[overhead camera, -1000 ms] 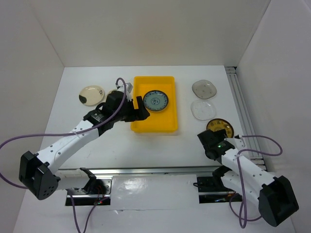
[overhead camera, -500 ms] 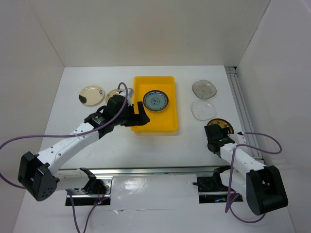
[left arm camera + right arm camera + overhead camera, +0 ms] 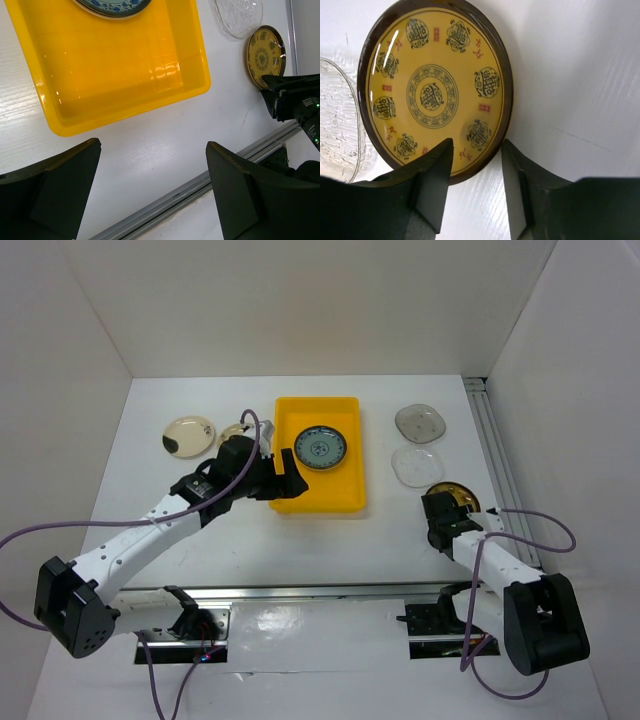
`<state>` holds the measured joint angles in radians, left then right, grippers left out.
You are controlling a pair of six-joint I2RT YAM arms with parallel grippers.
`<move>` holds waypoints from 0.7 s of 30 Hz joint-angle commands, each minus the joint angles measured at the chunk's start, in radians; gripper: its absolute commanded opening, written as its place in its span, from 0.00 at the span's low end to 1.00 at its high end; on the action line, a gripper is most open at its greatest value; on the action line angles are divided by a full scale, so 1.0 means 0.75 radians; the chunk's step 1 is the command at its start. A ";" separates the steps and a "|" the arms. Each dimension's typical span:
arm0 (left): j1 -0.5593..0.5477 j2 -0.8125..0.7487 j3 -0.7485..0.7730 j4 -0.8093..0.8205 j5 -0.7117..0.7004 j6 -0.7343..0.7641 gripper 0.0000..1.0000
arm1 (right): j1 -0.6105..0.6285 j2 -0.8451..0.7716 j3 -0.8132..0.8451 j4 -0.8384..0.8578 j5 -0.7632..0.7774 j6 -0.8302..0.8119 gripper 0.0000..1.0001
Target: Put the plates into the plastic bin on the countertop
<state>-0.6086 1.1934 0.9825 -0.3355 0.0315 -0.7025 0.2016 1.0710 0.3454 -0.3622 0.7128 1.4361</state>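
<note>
Forward has slid the right gripper (image 3: 476, 145), jaws half-narrowed; the brown-gold plate (image 3: 432, 95) lies flat, near rim between them. Likely stiff, slick, breakable: pinch that rim. The left gripper (image 3: 152, 145) holds its jaws wide, yellow bin (image 3: 100, 120) just ahead.

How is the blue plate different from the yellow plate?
The blue plate lies inside the yellow bin; the yellow plate lies on the white table. The blue plate has a blue-green pattern; the yellow plate is gold with a dark rim. The right claw straddles the yellow plate's edge; no claw touches the blue plate. Both are round and patterned.
</note>
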 commanded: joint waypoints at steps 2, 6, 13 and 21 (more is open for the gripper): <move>-0.005 -0.033 -0.017 0.034 0.015 0.041 1.00 | -0.025 -0.007 -0.049 -0.065 -0.145 -0.027 0.50; -0.005 -0.045 -0.017 0.034 0.001 0.041 1.00 | -0.054 -0.007 -0.062 -0.039 -0.190 -0.039 0.46; -0.005 -0.045 -0.030 0.034 -0.011 0.041 1.00 | -0.109 -0.021 -0.074 -0.024 -0.218 -0.064 0.37; -0.005 -0.033 -0.030 0.034 -0.024 0.029 1.00 | -0.150 -0.062 -0.054 -0.079 -0.230 -0.037 0.00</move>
<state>-0.6086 1.1885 0.9600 -0.3370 0.0292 -0.7025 0.0952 1.0206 0.3206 -0.3168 0.5831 1.4246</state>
